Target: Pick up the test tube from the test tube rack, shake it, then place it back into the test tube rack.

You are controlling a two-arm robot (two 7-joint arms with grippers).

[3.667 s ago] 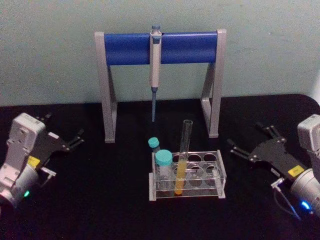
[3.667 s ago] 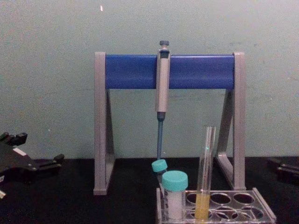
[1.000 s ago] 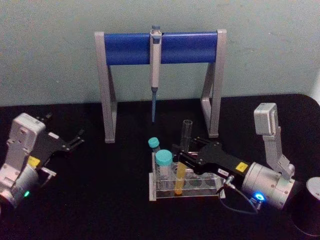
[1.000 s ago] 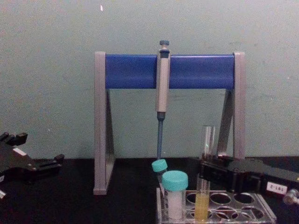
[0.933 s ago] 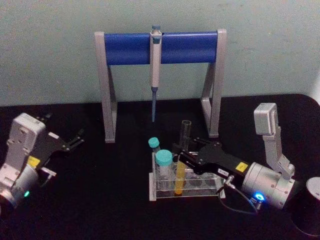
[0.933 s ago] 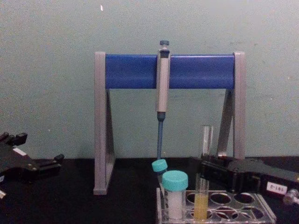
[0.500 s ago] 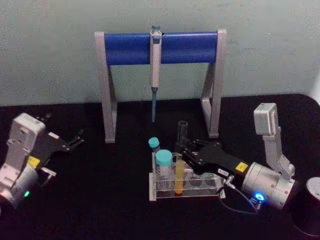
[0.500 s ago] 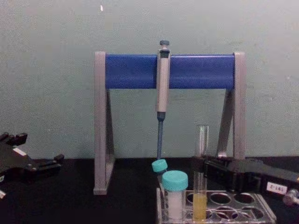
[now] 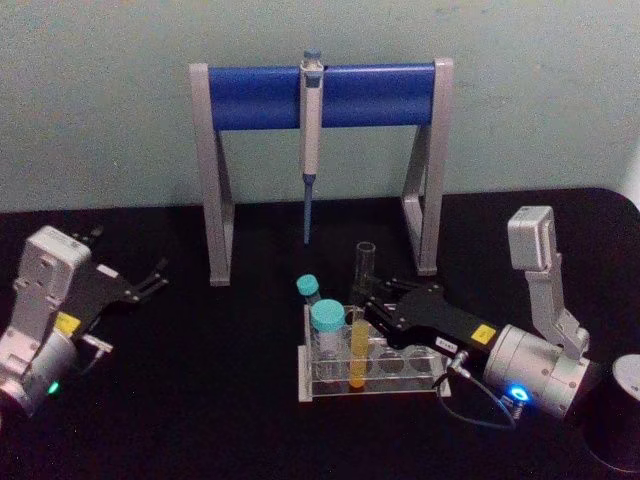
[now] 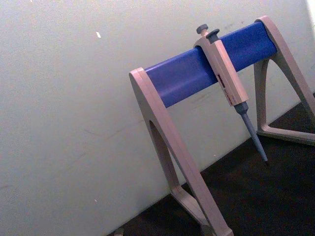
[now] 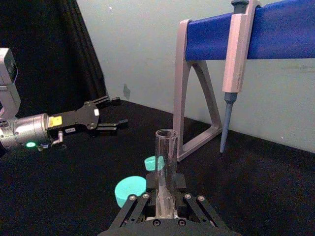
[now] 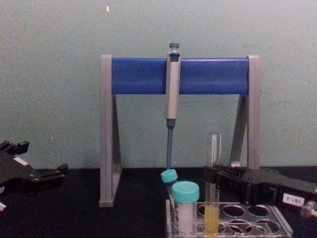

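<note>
Count on the black desk (image 9: 220,400): one test tube (image 9: 356,345), one test tube rack (image 9: 385,385), two teal-capped containers, one pipette stand (image 9: 320,95), one pipette (image 9: 311,130), two grippers.

Test tube stands about upright in a front-row hole of the rack, base down in it, yellow liquid in the lower part, mouth uncapped. Right gripper (image 9: 366,298) reaches in from the rack's 4 o'clock. In the right wrist view its fingers (image 11: 142,206) press both sides of the glass above the rack's top plate, clamped on the tube.

Obstacles: wide capped vial (image 9: 327,340) sits just beside the tube at its 9 o'clock. Small capped tube (image 9: 308,288) leans at the rack's 10 o'clock corner. Stand is at 12 o'clock behind the rack, pipette hung from its blue bar, tip well apart from the tube.

Left gripper (image 9: 152,278) is parked at 9 o'clock, far from the rack, fingers spread, holding nothing.
</note>
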